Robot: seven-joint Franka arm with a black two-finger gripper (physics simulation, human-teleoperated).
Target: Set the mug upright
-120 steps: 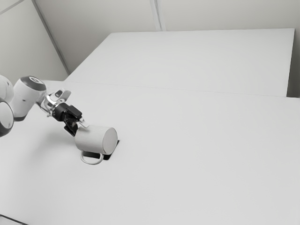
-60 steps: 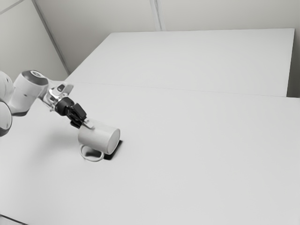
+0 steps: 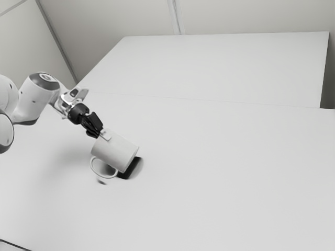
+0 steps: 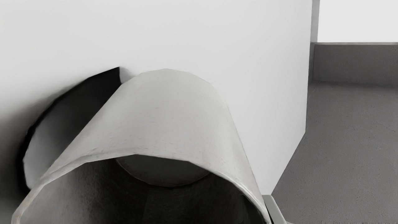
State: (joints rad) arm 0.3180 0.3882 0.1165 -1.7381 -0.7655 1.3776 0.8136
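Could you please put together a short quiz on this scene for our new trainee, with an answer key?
1. Multiple choice: how is the off-white, ceramic-looking cylindrical mug posed?
a) Upright on its base
b) Tilted, with its base lower than its open end
c) Upside down on its rim

2. True or false: the mug's open end faces away from the black two-finger gripper.

3. Fill in the blank: the curved loop that juts from the mug's body toward the smooth white table is its ______.

Key: 1. b; 2. false; 3. handle
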